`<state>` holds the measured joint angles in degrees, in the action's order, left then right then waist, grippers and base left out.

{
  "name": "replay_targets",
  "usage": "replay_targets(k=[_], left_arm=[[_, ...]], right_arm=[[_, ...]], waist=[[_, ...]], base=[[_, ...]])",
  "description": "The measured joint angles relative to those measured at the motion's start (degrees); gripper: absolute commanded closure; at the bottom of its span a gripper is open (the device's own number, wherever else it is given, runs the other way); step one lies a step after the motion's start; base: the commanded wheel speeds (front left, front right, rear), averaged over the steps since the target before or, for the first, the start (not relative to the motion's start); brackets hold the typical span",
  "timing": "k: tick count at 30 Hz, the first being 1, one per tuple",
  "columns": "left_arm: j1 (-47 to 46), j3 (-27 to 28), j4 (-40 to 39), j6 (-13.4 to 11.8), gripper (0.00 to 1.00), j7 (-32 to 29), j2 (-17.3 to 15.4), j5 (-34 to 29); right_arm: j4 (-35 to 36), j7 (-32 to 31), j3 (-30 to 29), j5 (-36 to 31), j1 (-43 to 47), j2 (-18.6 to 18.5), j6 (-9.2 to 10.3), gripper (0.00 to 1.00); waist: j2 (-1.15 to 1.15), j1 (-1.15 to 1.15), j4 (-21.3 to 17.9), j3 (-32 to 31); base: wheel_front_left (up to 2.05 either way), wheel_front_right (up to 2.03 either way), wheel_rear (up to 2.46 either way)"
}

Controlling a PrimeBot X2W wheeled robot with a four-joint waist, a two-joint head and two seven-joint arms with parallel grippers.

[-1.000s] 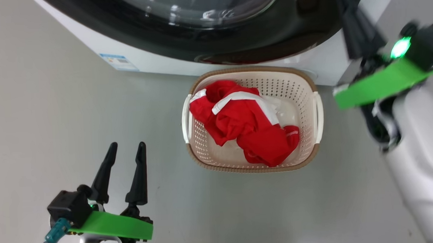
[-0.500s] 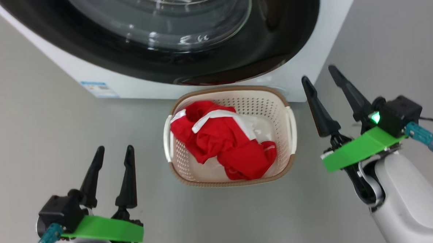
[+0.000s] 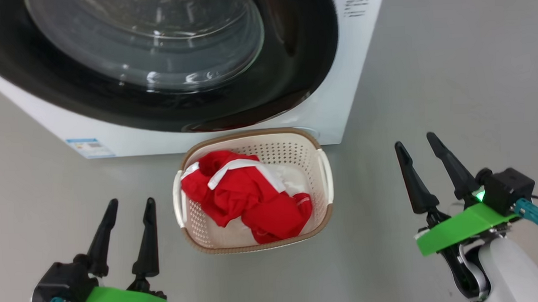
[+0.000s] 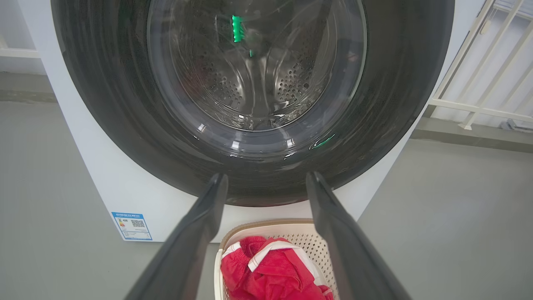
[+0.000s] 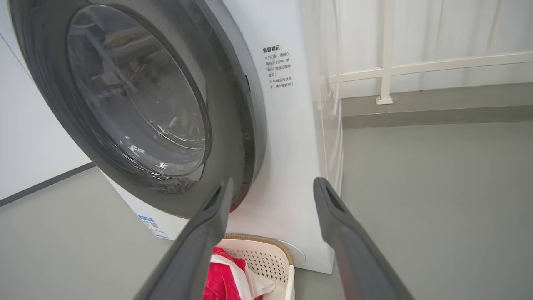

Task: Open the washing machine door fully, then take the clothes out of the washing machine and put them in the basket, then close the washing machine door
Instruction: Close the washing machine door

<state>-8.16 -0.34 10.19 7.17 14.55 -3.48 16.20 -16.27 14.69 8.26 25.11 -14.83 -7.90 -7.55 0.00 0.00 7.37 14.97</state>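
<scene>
The washing machine (image 3: 335, 98) stands at the top of the head view, and the washing machine door (image 3: 292, 54), black-rimmed with a glass bowl, lies flat against its front. Right below it on the floor sits the basket (image 3: 292, 155), holding the red and white clothes (image 3: 239, 202). My left gripper (image 3: 131, 203) hovers open and empty left of the basket. My right gripper (image 3: 414, 141) stands open and empty to the basket's right. The left wrist view looks past the open left gripper (image 4: 266, 177) at the door (image 4: 104, 104), basket (image 4: 310, 246) and clothes (image 4: 266, 275). The right gripper (image 5: 274, 182) faces the door's edge (image 5: 250, 125).
Grey floor (image 3: 451, 70) spreads around the machine and basket. A blue label sticker (image 3: 83, 146) sits low on the washer front. In the right wrist view, a white railing (image 5: 385, 71) and a pale curtain stand to the right of the machine.
The camera has shifted. My right gripper has come away from the door's right edge, opened, and dropped to the lower right. The left gripper has stayed open.
</scene>
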Motion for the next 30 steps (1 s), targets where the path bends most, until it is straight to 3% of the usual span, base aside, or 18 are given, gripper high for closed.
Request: replay_targets(k=[30], left_arm=[[5.7,1.4,-2.1,0.0,0.0,0.0,-2.0,0.9]], right_arm=[[2.4,0.0,-8.9,-1.0,12.4,1.6,0.0,0.0]], waist=[[0.0,0.0,-6.3,-4.9]], base=[[0.0,0.0,0.0]])
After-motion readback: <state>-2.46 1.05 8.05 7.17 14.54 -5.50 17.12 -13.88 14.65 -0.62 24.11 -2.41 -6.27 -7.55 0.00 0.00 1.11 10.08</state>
